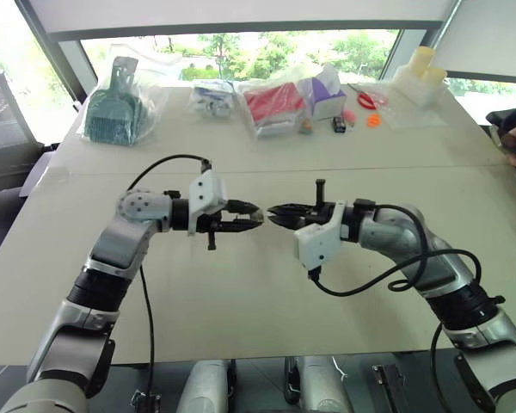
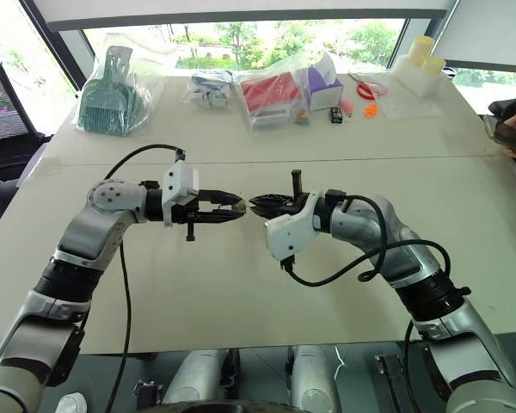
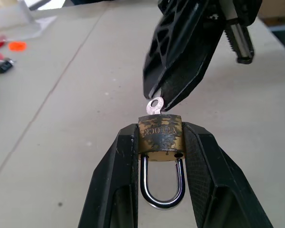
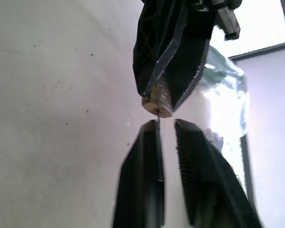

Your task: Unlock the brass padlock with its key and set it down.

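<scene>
So here's where we were with the lock job. Our left pincer (image 3: 160,156) was pinching the brass padlock (image 3: 160,136) by the flat sides of its body, up in the air over the tabletop (image 1: 241,292), with the shackle (image 3: 162,185) pointing back between the fingers and popped open, one leg out of the body as far as we could see. The key (image 3: 155,105) was already stuck in the keyhole end, just its little round bow poking out. Our right pincer (image 4: 167,124) sat tip to tip with the left one, fingers spread a little. One finger was right against the key, the other stood clear, so we wouldn't call that a real hold.

Handling-wise, we figured the padlock was stiff, light and slick, so the side grip on the body seemed right, since it leaves both the keyhole and the shackle free. The key looked like the pain: thin, smooth, barely any bow to grab. We reckoned it wanted a squeeze flat across the bow, or it'd just slip when twisted.
</scene>
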`<state>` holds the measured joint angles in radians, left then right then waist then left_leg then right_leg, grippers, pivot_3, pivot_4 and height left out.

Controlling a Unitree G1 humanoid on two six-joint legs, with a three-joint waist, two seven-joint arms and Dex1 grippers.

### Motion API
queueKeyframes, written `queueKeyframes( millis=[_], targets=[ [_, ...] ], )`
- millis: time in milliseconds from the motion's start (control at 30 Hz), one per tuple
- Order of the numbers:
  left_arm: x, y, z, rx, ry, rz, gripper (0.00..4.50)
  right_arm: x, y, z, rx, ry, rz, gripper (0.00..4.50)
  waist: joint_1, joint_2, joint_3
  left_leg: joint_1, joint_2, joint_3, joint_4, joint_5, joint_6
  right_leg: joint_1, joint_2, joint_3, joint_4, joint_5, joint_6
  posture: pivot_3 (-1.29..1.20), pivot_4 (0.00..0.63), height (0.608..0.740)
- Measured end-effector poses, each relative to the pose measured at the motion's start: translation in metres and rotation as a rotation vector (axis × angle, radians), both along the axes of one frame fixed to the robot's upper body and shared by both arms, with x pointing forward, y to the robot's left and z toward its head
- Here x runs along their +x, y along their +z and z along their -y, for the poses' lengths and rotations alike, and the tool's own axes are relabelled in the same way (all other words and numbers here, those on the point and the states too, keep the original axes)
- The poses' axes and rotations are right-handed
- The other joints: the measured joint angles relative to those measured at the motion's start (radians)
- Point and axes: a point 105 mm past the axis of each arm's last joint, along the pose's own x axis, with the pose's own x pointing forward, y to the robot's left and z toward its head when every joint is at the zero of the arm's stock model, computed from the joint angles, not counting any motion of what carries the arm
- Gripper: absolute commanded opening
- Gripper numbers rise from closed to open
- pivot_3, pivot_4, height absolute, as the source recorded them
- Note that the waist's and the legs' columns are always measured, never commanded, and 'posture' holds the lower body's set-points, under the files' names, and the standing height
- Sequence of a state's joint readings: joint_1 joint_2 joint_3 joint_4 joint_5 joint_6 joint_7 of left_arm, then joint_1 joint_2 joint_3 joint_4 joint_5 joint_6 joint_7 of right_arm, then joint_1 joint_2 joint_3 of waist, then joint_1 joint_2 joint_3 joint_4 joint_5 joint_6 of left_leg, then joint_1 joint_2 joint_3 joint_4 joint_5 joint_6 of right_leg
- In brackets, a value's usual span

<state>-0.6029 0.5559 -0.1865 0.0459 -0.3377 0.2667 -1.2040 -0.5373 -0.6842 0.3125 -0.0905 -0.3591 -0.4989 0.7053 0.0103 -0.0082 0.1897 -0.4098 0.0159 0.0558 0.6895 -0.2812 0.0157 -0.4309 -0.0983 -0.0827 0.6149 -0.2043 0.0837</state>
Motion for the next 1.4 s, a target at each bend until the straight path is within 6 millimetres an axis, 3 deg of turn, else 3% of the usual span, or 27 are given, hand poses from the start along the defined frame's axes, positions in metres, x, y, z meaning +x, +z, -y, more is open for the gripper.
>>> queueKeyframes(
  millis=[100, 267, 533, 633, 800, 1000, 1033, 1100, 1233, 1267, 1400],
  targets=[
    [-0.003, 0.001, 0.001, -0.021, -0.024, -0.074, 0.75, -0.002, 0.001, -0.001, 0.012, 0.037, 0.061, 3.46, 0.001, 0.0, 0.0, 0.0, 0.0, 0.0, 0.0, 0.0, 0.0, 0.0, 0.0, 0.0, 0.0, 0.0, 0.0, 0.0, 0.15, 0.74],
    [-0.003, 0.016, 0.004, -0.045, -0.06, -0.091, 0.75, 0.002, 0.002, -0.001, 0.006, 0.066, 0.102, 3.46, 0.0, 0.0, 0.0, 0.0, 0.0, 0.0, 0.0, 0.0, 0.0, 0.0, 0.0, 0.0, 0.0, 0.0, 0.0, 0.0, 0.15, 0.74],
    [-0.006, 0.018, 0.004, -0.047, -0.094, -0.133, 0.75, -0.001, 0.006, -0.011, 0.017, 0.144, 0.152, 3.46, 0.0, 0.0, 0.0, 0.0, 0.0, 0.0, 0.0, 0.0, -0.001, 0.0, 0.0, 0.0, 0.0, 0.0, 0.0, 0.0, 0.15, 0.74],
    [-0.006, 0.018, 0.004, -0.046, -0.096, -0.134, 0.75, -0.002, 0.008, -0.014, 0.02, 0.166, 0.171, 2.58, 0.0, 0.0, 0.0, 0.0, 0.0, 0.0, 0.0, 0.0, -0.001, 0.0, 0.0, 0.0, 0.0, 0.0, 0.0, 0.0, 0.15, 0.74],
    [-0.005, 0.021, 0.003, -0.057, -0.088, -0.126, 0.75, -0.002, 0.003, -0.014, 0.008, 0.176, 0.161, 0.03, 0.0, 0.0, 0.0, 0.0, 0.0, 0.0, 0.0, 0.0, -0.001, 0.0, 0.0, 0.0, 0.0, 0.0, 0.0, 0.0, 0.15, 0.74],
    [-0.005, 0.02, 0.004, -0.061, -0.081, -0.143, 0.75, -0.002, 0.002, -0.014, 0.006, 0.179, 0.161, 0.03, 0.0, 0.0, 0.0, 0.0, 0.0, 0.0, 0.0, 0.0, -0.001, 0.0, 0.0, 0.001, 0.0, 0.0, 0.0, 0.0, 0.15, 0.74],
    [-0.005, 0.02, 0.004, -0.062, -0.079, -0.15, 1.55, -0.002, 0.002, -0.014, 0.006, 0.179, 0.161, 0.0, 0.0, 0.0, 0.0, 0.0, 0.0, 0.0, 0.0, 0.0, -0.001, 0.0, 0.0, 0.0, 0.0, 0.0, 0.0, 0.0, 0.15, 0.74],
    [-0.006, 0.02, 0.004, -0.06, -0.076, -0.158, 2.22, -0.002, 0.002, -0.014, 0.007, 0.18, 0.161, 0.0, 0.0, 0.0, 0.0, 0.0, 0.0, 0.0, 0.0, 0.0, -0.001, 0.0, 0.0, 0.001, 0.0, 0.0, 0.0, 0.0, 0.15, 0.74],
    [-0.007, 0.019, -0.001, -0.037, -0.06, -0.167, 4.2, -0.001, 0.002, -0.014, 0.007, 0.175, 0.158, 0.0, -0.002, 0.0, 0.0, 0.0, 0.0, 0.0, 0.0, 0.0, -0.001, 0.0, 0.0, 0.001, 0.001, 0.0, 0.0, 0.0, 0.15, 0.74],
    [-0.008, 0.019, -0.004, -0.034, -0.05, -0.169, 4.45, -0.001, 0.002, -0.014, 0.007, 0.173, 0.157, 0.0, -0.002, 0.0, 0.0, 0.0, 0.0, 0.0, 0.0, 0.0, -0.001, 0.0, 0.0, 0.001, 0.001, 0.0, 0.0, 0.0, 0.15, 0.74],
    [-0.007, 0.025, -0.011, -0.043, -0.016, -0.145, 4.45, 0.0, 0.002, -0.013, 0.008, 0.166, 0.153, 0.0, -0.001, 0.0, 0.0, 0.0, 0.0, 0.0, 0.0, 0.0, -0.001, 0.0, 0.0, 0.001, 0.001, 0.0, 0.0, 0.0, 0.15, 0.74]
  ],
)
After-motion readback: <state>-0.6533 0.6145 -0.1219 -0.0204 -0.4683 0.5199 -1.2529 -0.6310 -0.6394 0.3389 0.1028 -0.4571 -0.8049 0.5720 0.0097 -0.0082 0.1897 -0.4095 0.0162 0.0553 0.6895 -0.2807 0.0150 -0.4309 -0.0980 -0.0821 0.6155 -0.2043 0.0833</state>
